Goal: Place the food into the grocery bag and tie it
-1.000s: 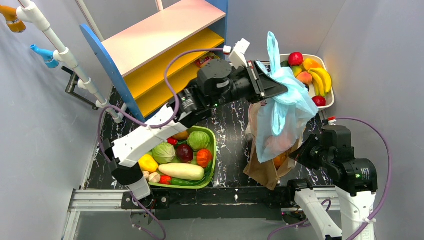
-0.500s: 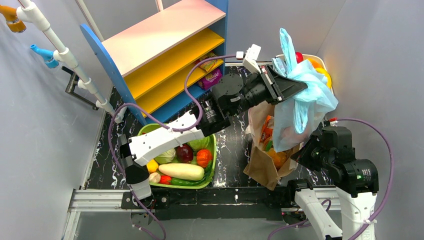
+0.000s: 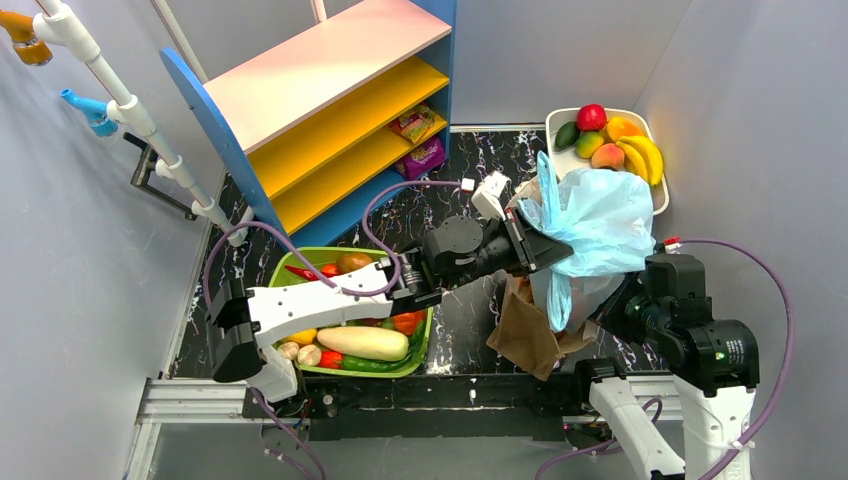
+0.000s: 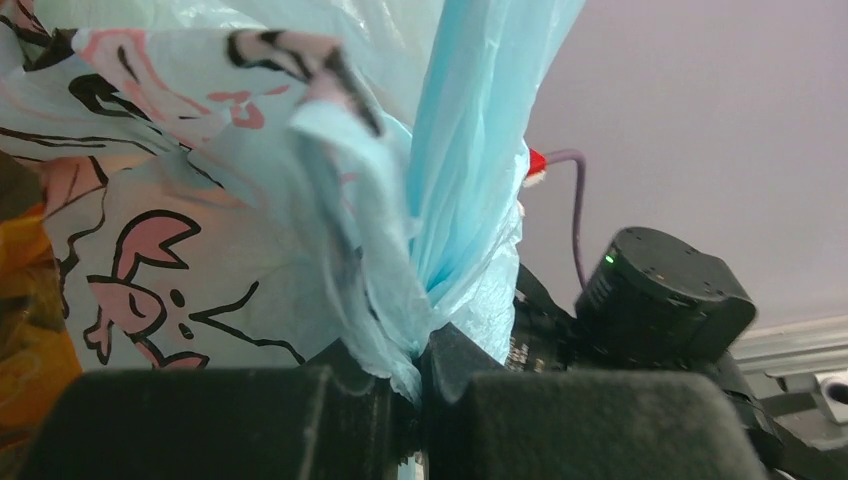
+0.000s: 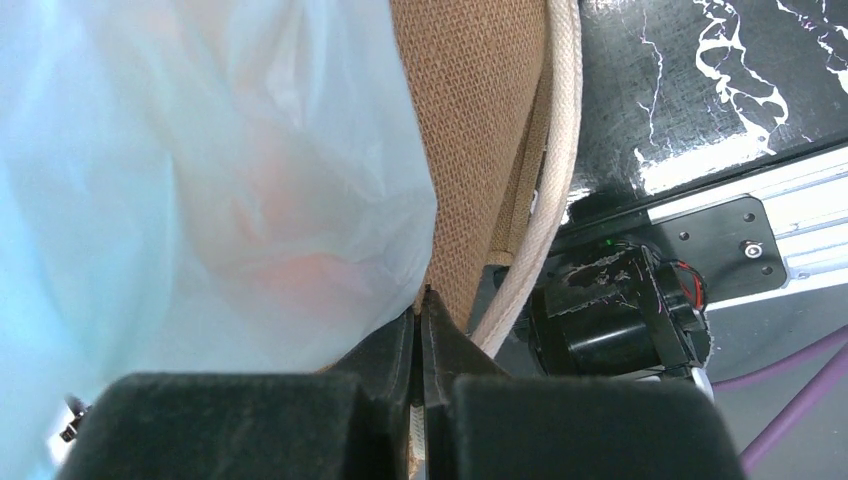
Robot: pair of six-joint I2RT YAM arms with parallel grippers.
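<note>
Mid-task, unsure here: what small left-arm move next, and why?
Probably lower the left gripper to set the blue bag down into the brown paper bag: the left is shut on a twisted strand of the blue plastic bag, no knot shows, and the right gripper is shut beside the bag.

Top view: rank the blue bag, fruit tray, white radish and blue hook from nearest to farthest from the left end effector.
1. bag: clamped in the shut left end effector, just to its right.
2. fruit tray: behind it, at the far right corner.
3. radish: near side, to the left.
4. blue hook: far left, on the white pipe.
</note>
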